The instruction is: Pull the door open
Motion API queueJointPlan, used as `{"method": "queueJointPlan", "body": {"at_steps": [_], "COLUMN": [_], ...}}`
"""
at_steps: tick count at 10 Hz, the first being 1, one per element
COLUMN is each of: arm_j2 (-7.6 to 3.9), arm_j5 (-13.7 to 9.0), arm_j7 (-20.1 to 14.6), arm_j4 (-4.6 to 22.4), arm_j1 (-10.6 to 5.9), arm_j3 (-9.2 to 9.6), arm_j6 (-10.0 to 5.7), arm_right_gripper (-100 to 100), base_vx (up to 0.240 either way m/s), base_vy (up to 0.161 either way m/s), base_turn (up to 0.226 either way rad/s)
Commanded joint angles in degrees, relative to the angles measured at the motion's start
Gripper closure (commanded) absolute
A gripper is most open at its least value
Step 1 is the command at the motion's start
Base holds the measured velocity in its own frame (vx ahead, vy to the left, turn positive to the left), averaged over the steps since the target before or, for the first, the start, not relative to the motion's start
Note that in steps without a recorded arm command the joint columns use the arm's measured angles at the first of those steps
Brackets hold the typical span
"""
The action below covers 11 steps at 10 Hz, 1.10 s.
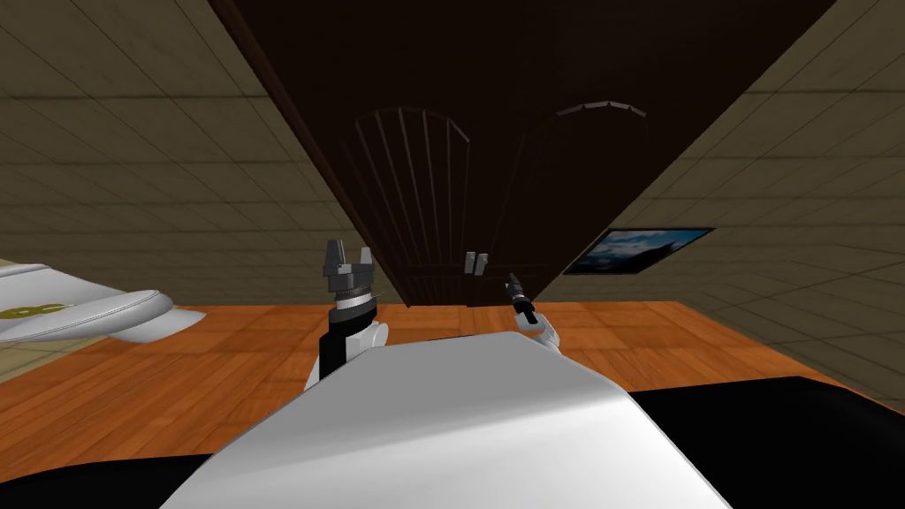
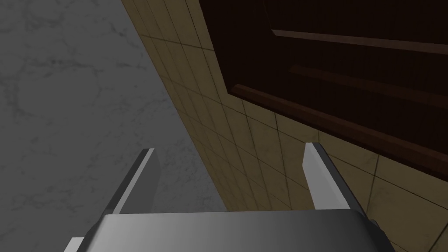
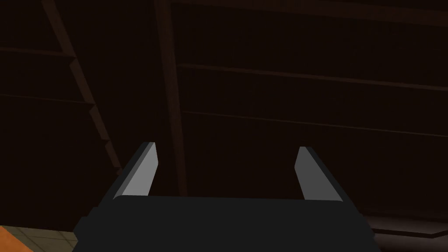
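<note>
Right gripper [image 3: 226, 147] is standing wide apart, gripping nothing, pointing at the dark door [image 1: 495, 132] directly ahead, near its pale handle [image 1: 475, 262]. Left gripper [image 2: 228, 147] is likewise hanging apart, empty.

The walls [image 1: 133, 177] are laid in large tan tiles with thin dark joints, dimly lit, and splay out to either side. The floor [image 1: 177, 380] is warm orange-brown wood parquet. A dark-framed picture [image 1: 638, 251] of blue sky and cloud hangs low on the right-hand wall. At the far left stands a white, rounded piece of furniture [image 1: 88, 314]; what kind, I cannot tell. Black areas [image 1: 795, 424] lie along the floor's near edge. A grey marbled surface [image 2: 65, 109] meets the tiled wall.
</note>
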Motion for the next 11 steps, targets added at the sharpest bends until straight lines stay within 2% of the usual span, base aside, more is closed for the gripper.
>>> {"method": "queueJointPlan", "body": {"at_steps": [1,4,7,8,9,11], "arm_j2": [0.11,0.98,2.33,1.76,1.76,1.76], "arm_j5": [-0.1,0.0,0.4,0.2,0.2,0.2], "arm_j7": [0.5,0.8,0.9,0.7,0.7,0.7], "arm_j4": [0.3,0.3,-0.4,-0.7,-0.7,-0.7], "arm_j1": [-0.13,-1.61,-3.68,-2.87,-2.87,-2.87], "arm_j3": [-0.58,0.38,2.46,2.07,2.07,2.07], "arm_j6": [0.15,-0.22,-0.75,-0.60,-0.60,-0.60], "arm_right_gripper": [-100,-100,-100,-100,100,100], "base_vx": [0.164,0.193,0.201,0.105,-0.015,-0.033], "base_vy": [-0.079,-0.034,0.069,0.048,-0.005,-0.017], "base_turn": [0.003,0.089,0.155,0.027,-0.025,0.012]}}
